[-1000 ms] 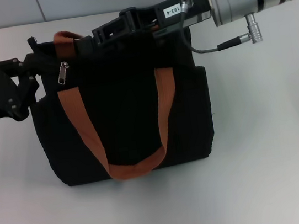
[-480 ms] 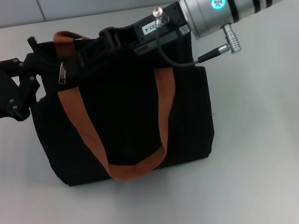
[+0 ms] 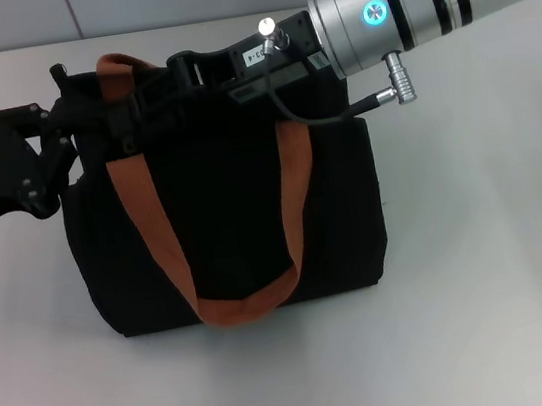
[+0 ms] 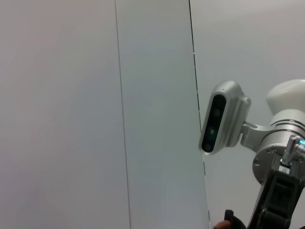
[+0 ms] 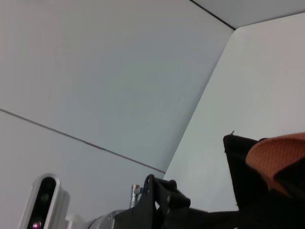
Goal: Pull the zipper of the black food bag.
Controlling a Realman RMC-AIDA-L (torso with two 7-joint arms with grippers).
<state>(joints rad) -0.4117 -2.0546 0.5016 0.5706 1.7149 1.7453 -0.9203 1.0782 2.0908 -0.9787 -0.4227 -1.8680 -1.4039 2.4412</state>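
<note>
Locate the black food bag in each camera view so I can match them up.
Head view: black food bag fills the centre of the table.
Left wrist view: not in it.
Right wrist view: one top corner shows.
Shared landmark: orange handle.

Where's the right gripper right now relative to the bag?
In the head view the right gripper reaches in from the right along the top edge of the black food bag, its tip at the bag's upper-left corner, near the left gripper.
</note>
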